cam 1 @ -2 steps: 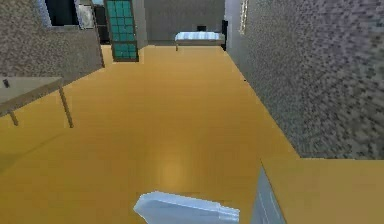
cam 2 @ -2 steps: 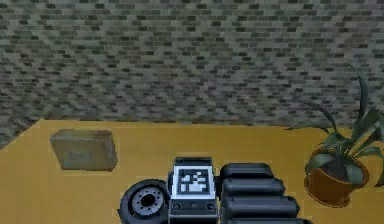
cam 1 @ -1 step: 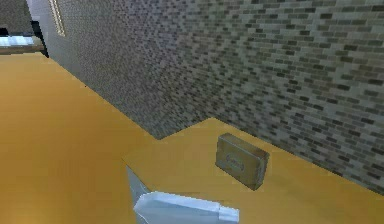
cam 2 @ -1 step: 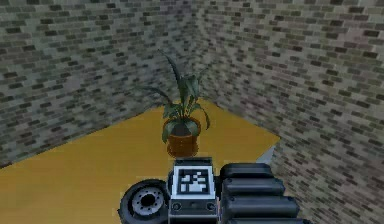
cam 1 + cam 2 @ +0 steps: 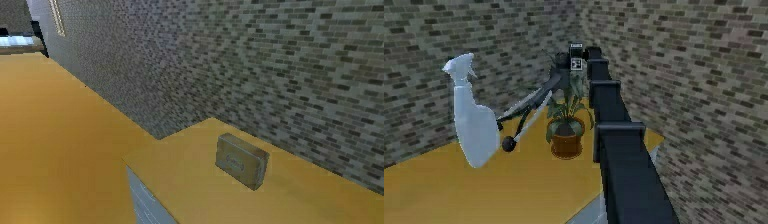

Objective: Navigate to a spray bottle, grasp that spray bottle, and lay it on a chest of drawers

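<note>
A white spray bottle (image 5: 470, 112) with a pale blue body hangs tilted at the arm side view's left, its base above the yellow top (image 5: 504, 190) of a piece of furniture. The dark arm (image 5: 619, 150) rises from the bottom edge, and the gripper (image 5: 505, 132) reaches left and down from it, its fingers ending on the bottle. The bottle hangs above the yellow top, and the gripper holds it. In the forward view the same yellow top (image 5: 70, 140) spreads wide, with a pale blue drawer front (image 5: 148, 205) below its edge.
A potted plant (image 5: 567, 125) in a brown pot stands on the yellow top just left of the arm. A small grey-brown box (image 5: 243, 161) sits on the top near the brick wall (image 5: 260, 60). Brick walls (image 5: 684, 70) close in behind and beside the furniture.
</note>
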